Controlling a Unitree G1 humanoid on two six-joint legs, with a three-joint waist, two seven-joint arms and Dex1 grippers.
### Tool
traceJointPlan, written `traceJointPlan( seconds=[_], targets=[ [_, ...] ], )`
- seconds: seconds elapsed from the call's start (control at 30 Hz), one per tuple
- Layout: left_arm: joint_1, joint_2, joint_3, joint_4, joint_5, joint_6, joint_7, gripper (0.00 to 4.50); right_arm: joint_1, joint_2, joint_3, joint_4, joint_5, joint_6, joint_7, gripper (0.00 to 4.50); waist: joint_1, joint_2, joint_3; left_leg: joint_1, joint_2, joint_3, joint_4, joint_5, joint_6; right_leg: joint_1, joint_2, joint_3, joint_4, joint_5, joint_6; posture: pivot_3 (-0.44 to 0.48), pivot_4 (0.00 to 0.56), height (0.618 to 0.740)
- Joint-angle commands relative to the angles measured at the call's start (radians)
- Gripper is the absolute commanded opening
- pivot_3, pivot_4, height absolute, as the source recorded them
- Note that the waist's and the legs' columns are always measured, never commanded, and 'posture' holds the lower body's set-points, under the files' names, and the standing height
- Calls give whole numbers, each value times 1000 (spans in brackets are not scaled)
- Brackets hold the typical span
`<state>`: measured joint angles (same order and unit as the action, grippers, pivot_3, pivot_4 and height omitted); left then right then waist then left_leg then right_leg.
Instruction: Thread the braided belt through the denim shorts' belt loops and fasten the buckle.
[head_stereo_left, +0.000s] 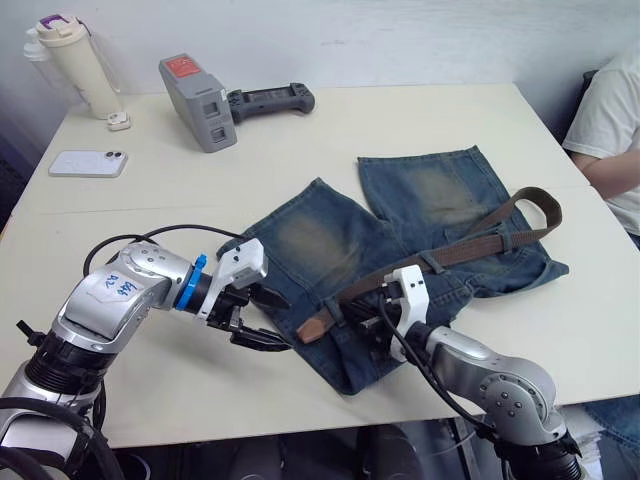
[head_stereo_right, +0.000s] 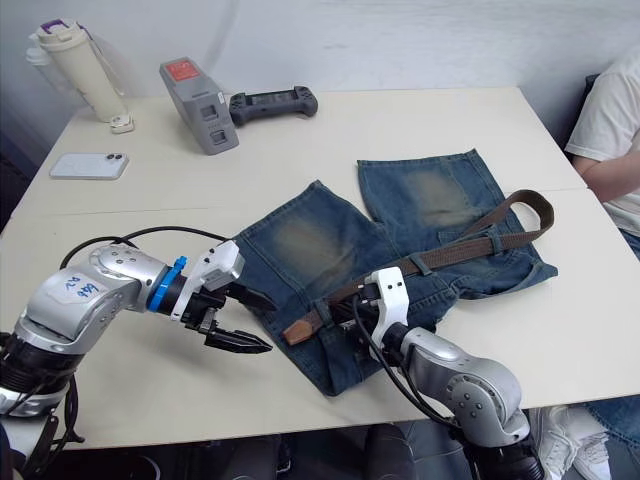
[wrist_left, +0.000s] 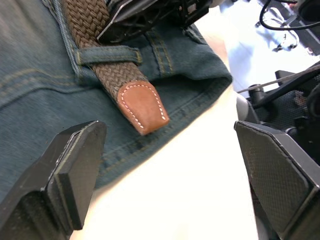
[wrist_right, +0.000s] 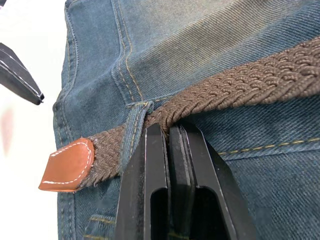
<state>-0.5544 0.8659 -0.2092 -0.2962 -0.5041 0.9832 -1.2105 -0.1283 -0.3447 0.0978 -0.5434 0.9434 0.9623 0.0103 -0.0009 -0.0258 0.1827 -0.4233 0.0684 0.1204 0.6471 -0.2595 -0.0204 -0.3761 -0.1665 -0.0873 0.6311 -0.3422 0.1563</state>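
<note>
Belt handling: braided belt (wrist_right: 240, 85) looks limp and light; left gripper (head_stereo_left: 262, 318), jaws wide, could pinch its stiff tan tip (wrist_left: 142, 106) past the belt loop (wrist_right: 134, 127), lower centre; right gripper (wrist_right: 170, 131) jaws closed against the strap.

Braided belt (head_stereo_left: 470, 246) across denim shorts (head_stereo_left: 420, 250), on table (head_stereo_left: 330, 130).

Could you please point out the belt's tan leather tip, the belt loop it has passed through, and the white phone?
Tan leather tip (wrist_left: 142, 106), left wrist view: middle of the leather.
Belt loop (wrist_left: 107, 54), left wrist view: strip crossing the braid.
White phone (head_stereo_left: 88, 163), left eye view: centre of its back.
</note>
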Motion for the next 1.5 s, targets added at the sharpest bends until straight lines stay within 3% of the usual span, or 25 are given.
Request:
traceJointPlan(
  seconds=[0.03, 0.2, 0.37, 0.53, 0.63, 0.73, 0.77, 1.2, 1.5],
  targets=[
    [-9, 10, 9, -17, -27, 29, 6, 4500, 15, -4, -31, -59, 48, 26, 19, 754, 0, 0, 0, 0, 0, 0, 0, 0, 0, 0, 0, 0, 0, 0, 0, 0, 150, 740],
    [-30, 2, -18, 12, -22, 90, 36, 4500, 47, -126, -166, -201, 177, 72, 27, 2558, 5, 0, 0, 0, 0, 0, 0, 0, 0, 0, 0, 0, 0, 0, 0, 0, 150, 740],
    [-62, -41, -17, 36, -49, 178, 76, 4500, 42, -384, -173, -309, 120, 134, 97, 2558, 13, 0, 0, 0, 0, 0, 1, 0, 0, 1, 0, 0, 0, 0, 0, 0, 150, 740],
    [-87, -77, -36, 49, -65, 254, 114, 4500, 19, -497, -129, -324, -16, 108, 123, 2558, 20, 0, 0, 0, 0, 0, 1, 0, 0, 0, 0, 0, 0, 0, 0, 0, 150, 740],
    [-107, -98, -37, 57, -83, 306, 138, 4500, 20, -507, -112, -317, -72, 87, 152, 1742, 25, 0, 0, 0, 0, 0, 1, 0, 0, 0, 0, 0, -1, 0, 0, 0, 150, 740],
    [-117, -103, -48, 68, -84, 328, 154, 4500, 21, -500, -104, -313, -102, 76, 174, 206, 25, 0, 0, 0, 0, 0, 2, 0, 0, 1, 0, 0, 0, 0, 0, 0, 150, 740],
    [-119, -104, -51, 70, -85, 329, 157, 4500, 20, -497, -103, -311, -110, 74, 181, 68, 25, 0, 0, 0, 0, 0, 2, 0, 0, 1, 0, 0, 0, 0, 0, 0, 150, 740],
    [-179, -227, -99, 130, -67, 375, 284, 4500, 15, -485, -27, -292, -223, 114, 230, 68, 24, 0, 0, 0, 0, 0, 2, 0, 0, 1, 0, 0, 0, 0, 0, 0, 150, 740],
    [-168, -212, -167, 125, -60, 365, 299, 4500, 30, -439, 5, -281, -290, 116, 228, 68, 25, -1, 0, 0, 0, 0, 3, 0, 0, 1, 0, 0, 0, 0, 0, 0, 150, 740]
  ],
)
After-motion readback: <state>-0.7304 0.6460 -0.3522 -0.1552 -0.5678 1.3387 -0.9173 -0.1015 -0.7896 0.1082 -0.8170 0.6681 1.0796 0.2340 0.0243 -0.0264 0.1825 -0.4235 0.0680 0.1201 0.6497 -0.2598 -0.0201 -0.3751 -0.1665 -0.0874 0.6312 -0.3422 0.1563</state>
